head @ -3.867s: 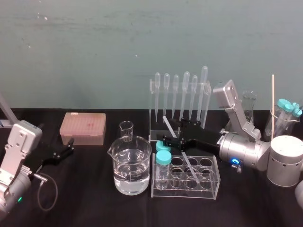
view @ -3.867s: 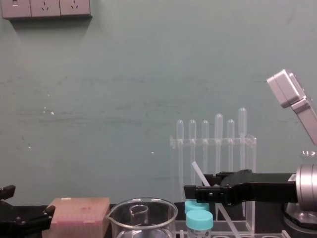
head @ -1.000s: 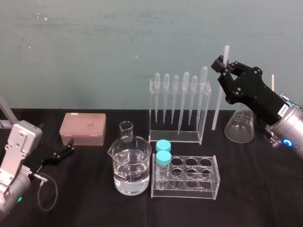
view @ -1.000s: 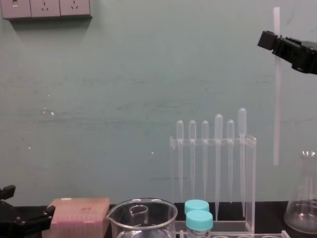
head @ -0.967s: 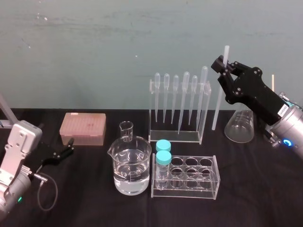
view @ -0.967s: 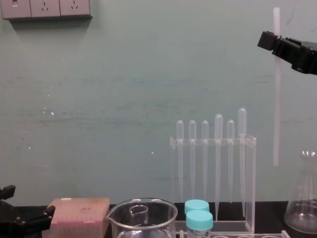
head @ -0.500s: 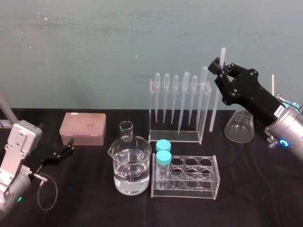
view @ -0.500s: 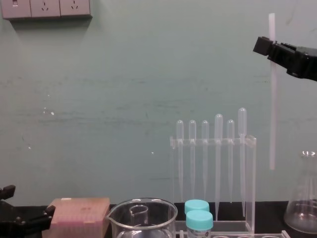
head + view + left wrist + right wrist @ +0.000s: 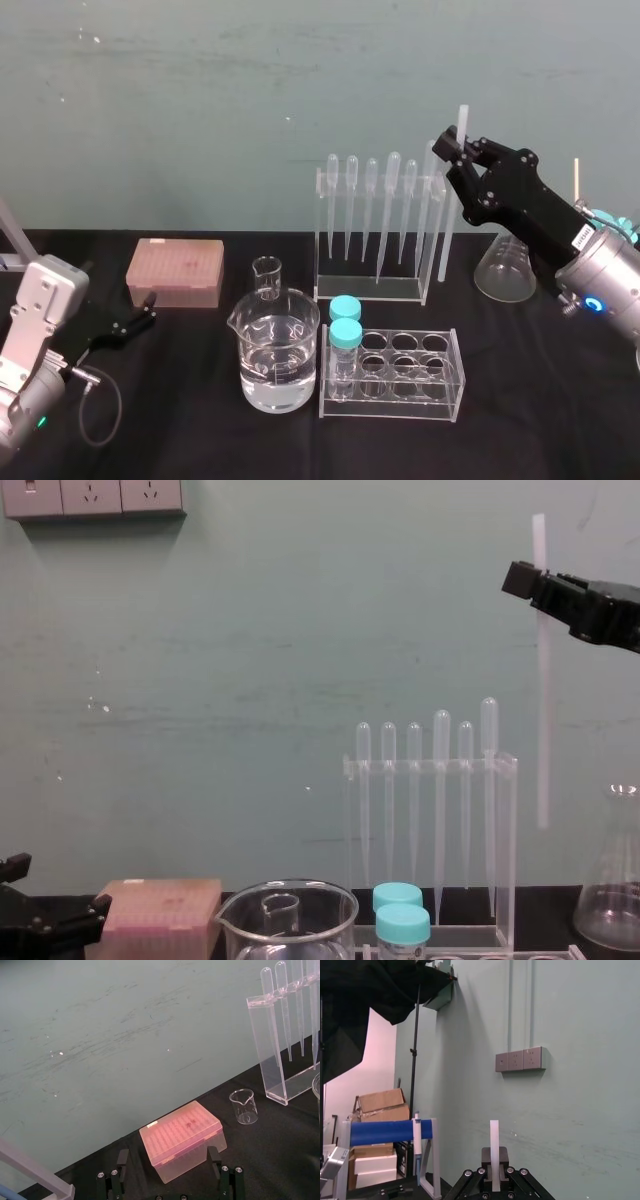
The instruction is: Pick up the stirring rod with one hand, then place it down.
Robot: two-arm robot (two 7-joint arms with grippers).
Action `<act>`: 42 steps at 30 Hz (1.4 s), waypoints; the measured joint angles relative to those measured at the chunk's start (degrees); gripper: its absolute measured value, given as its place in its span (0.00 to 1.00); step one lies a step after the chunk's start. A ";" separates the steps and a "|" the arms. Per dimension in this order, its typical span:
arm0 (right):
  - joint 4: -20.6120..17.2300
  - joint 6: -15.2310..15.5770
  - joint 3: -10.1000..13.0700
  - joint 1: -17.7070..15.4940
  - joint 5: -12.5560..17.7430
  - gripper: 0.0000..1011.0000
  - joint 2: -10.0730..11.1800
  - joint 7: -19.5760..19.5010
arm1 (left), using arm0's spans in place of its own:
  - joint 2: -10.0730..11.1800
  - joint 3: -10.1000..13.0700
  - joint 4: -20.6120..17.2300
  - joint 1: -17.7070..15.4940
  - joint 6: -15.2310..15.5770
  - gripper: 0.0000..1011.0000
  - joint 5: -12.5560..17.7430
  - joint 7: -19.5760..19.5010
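Observation:
The stirring rod (image 9: 447, 225) is a thin translucent-white stick hanging nearly upright in the air, just right of the pipette rack (image 9: 375, 225). My right gripper (image 9: 455, 148) is shut on it near its upper end, and its lower end hangs free above the table. From the chest the stirring rod (image 9: 543, 720) drops from the right gripper (image 9: 527, 580) at the upper right. In the right wrist view the rod (image 9: 494, 1147) stands up between the right gripper (image 9: 494, 1180) fingers. My left gripper (image 9: 167, 1152) rests open and parked at the far left, by the pink tip box (image 9: 181, 1137).
A beaker of water (image 9: 275, 352) and a small beaker (image 9: 266, 275) stand centre-left. In front is a clear tube rack (image 9: 400, 378) with two teal-capped tubes (image 9: 345, 335). A conical flask (image 9: 505, 268) sits at the right, behind the right arm. The pink tip box (image 9: 175, 270) is at the left.
My right gripper has lifted the rod up out of the tube rack. The left arm has stayed still.

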 joint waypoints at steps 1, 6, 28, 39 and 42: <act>0.01 0.00 -0.02 0.00 -0.01 0.07 0.00 -0.01 | 0.00 0.00 0.00 0.00 0.00 0.99 0.00 0.00; 0.00 0.15 -0.07 0.00 -0.03 0.07 0.05 -0.10 | 0.00 0.00 0.00 0.00 0.00 0.99 0.00 0.00; -0.32 0.64 -0.26 -0.07 0.21 0.07 0.40 -0.17 | 0.00 0.00 0.00 0.00 0.00 0.99 0.00 0.00; -0.28 0.62 -0.34 -0.01 0.34 0.07 0.38 -0.12 | 0.00 0.00 0.00 0.00 0.00 0.99 0.00 0.00; -0.29 0.56 -0.36 -0.03 0.34 0.07 0.33 -0.12 | 0.00 0.00 0.00 0.00 0.00 0.99 0.00 0.00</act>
